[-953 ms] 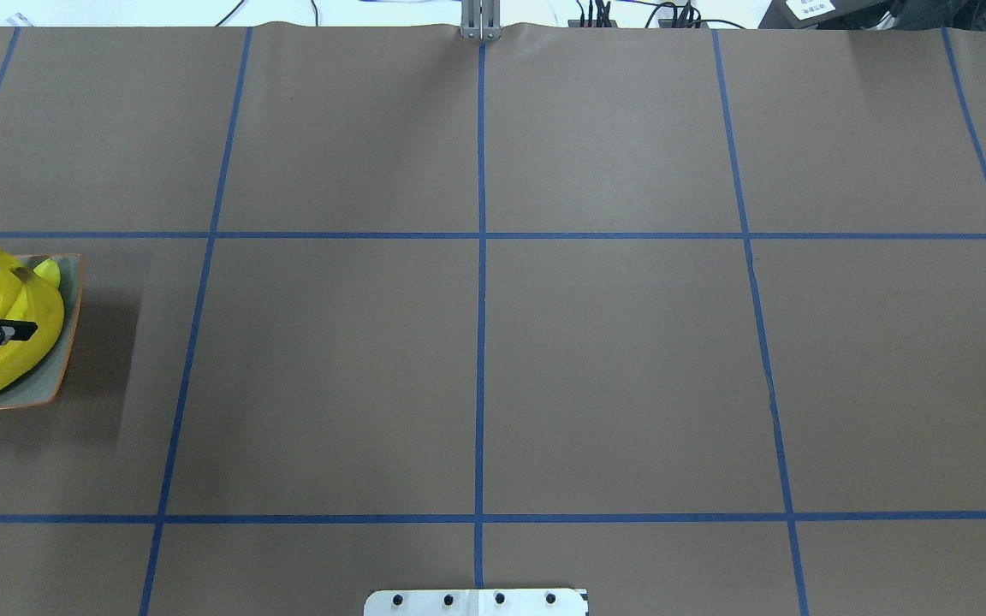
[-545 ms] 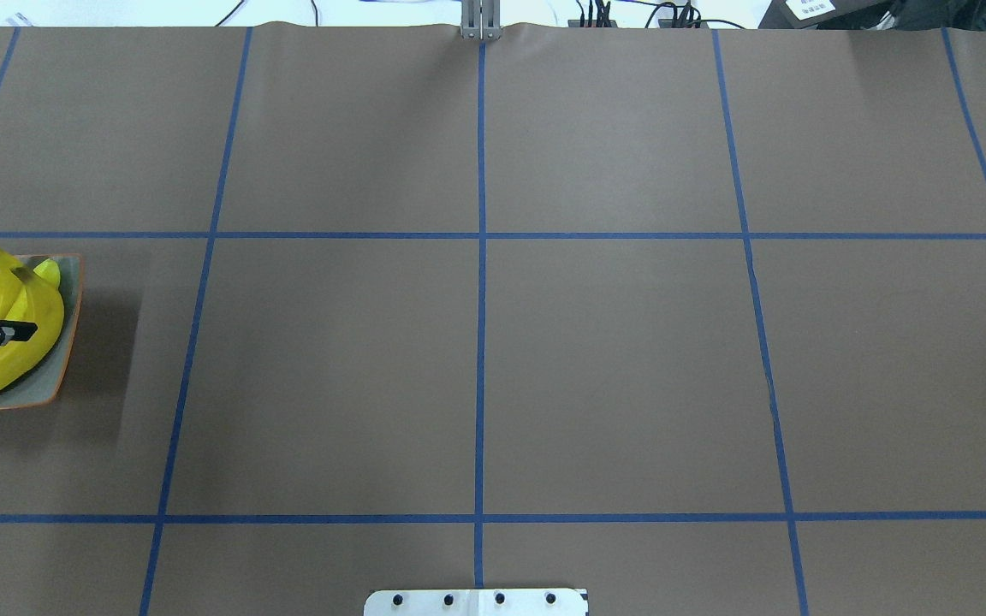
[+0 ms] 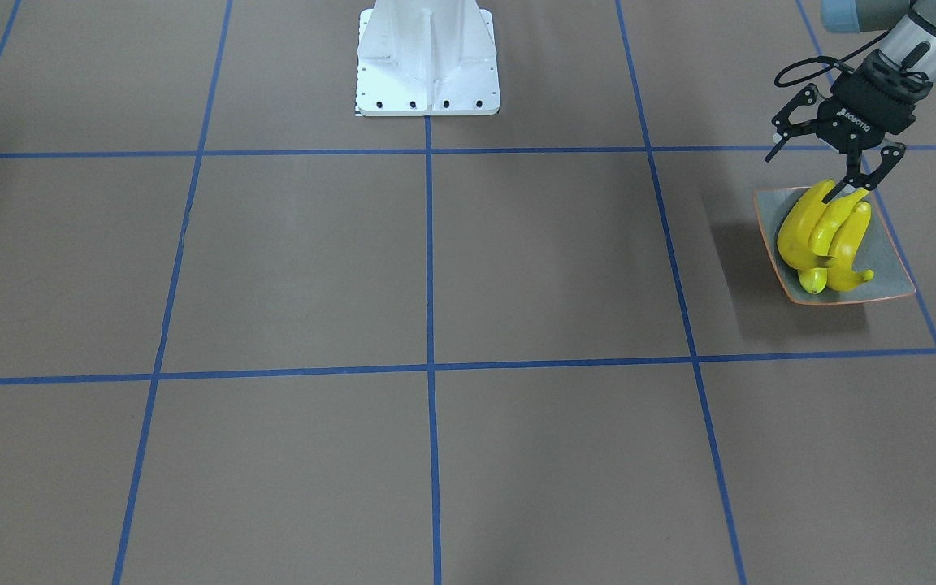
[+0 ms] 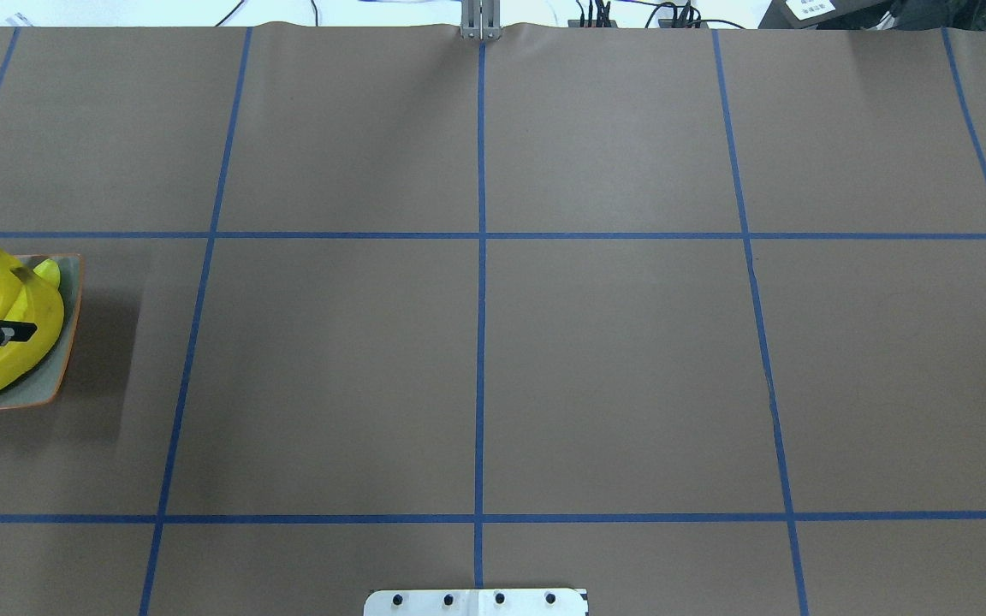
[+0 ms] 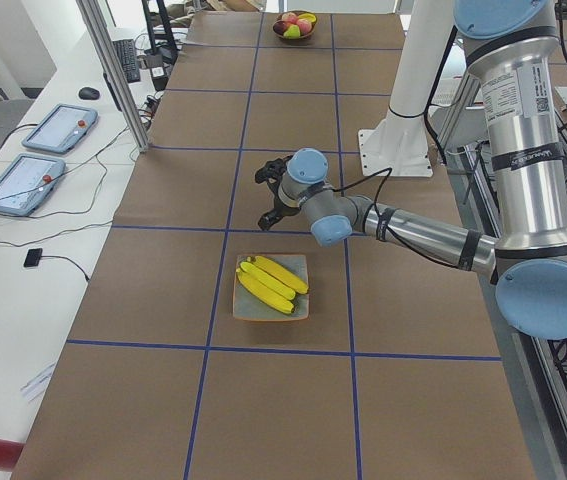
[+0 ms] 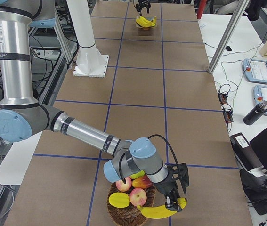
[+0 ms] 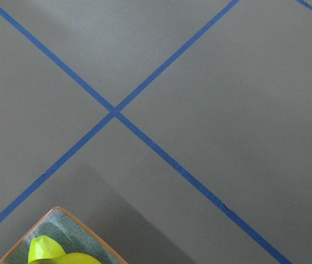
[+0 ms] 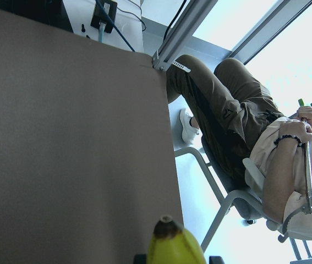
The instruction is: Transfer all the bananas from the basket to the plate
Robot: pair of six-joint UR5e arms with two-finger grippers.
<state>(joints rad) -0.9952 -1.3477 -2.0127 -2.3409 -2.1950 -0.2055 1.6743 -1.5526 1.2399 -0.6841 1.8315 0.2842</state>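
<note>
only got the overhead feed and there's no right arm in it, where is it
Observer: At the right end of the table; the right gripper is at the rim of the basket.
Operator: holding anything
Observer: Yes, it is shut on a banana.
Operator: my plate's cut off, how many on it
Observer: Three bananas show on the plate in the front view.

Yellow bananas (image 3: pixel 821 236), grey-green plate (image 3: pixel 890 264), blue-gridded brown table (image 3: pixel 297 260)

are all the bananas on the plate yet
No, one banana is held by the right hand at the basket, far from the plate.
</note>
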